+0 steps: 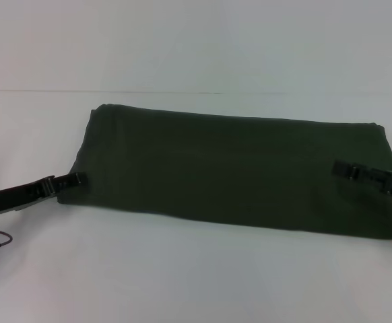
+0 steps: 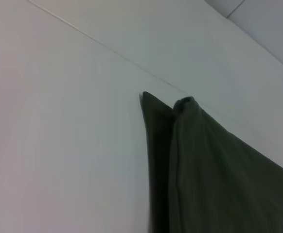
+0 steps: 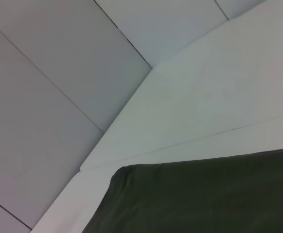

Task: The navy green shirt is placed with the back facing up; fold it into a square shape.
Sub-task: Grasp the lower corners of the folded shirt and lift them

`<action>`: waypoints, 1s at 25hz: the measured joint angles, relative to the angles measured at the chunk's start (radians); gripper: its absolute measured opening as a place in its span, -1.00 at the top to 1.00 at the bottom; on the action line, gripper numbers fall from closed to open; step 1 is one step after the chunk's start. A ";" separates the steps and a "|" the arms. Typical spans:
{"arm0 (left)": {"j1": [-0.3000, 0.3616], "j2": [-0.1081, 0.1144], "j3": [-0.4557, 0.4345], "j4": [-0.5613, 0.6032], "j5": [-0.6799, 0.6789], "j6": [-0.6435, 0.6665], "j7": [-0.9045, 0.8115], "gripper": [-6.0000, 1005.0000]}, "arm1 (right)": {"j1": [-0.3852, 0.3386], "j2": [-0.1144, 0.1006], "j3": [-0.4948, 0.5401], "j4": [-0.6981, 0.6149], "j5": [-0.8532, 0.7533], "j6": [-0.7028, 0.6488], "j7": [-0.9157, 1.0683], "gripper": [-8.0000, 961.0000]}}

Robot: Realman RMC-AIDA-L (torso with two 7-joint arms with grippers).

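Folding work: I am seeing the navy green shirt (image 1: 236,168) lying as a long folded band across the middle of the white table (image 1: 182,282).

I am holding the left gripper (image 1: 80,178) at the band's left edge, low in the frame's left, and the right gripper (image 1: 339,168) over the cloth at right. I cannot tell whether either pair of jaws is spread or pinching fabric; the wrist views are showing only folded cloth edges.
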 joint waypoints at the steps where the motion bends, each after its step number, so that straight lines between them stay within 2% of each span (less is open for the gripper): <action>1: -0.001 0.000 0.001 0.001 0.000 0.006 -0.001 -0.62 | 0.000 0.000 -0.002 0.000 0.000 0.000 0.000 -0.92; 7: -0.008 -0.001 0.026 0.007 0.044 -0.021 -0.043 -0.61 | 0.001 0.000 -0.005 0.000 0.000 -0.002 0.000 -0.92; 12: -0.012 -0.007 0.047 0.005 0.062 -0.062 -0.050 -0.19 | -0.001 -0.001 -0.005 0.000 0.000 -0.005 0.000 -0.92; 15: -0.012 -0.008 0.049 0.005 0.063 -0.066 -0.049 0.17 | -0.001 -0.001 -0.006 0.000 0.000 -0.007 0.000 -0.91; 22: -0.013 -0.008 0.052 0.003 0.064 -0.057 -0.044 0.50 | -0.001 -0.002 -0.013 -0.003 0.000 -0.008 0.001 -0.91; 25: -0.014 -0.008 0.052 0.003 0.064 -0.052 -0.044 0.64 | -0.005 -0.005 -0.014 -0.060 -0.025 -0.019 0.062 -0.91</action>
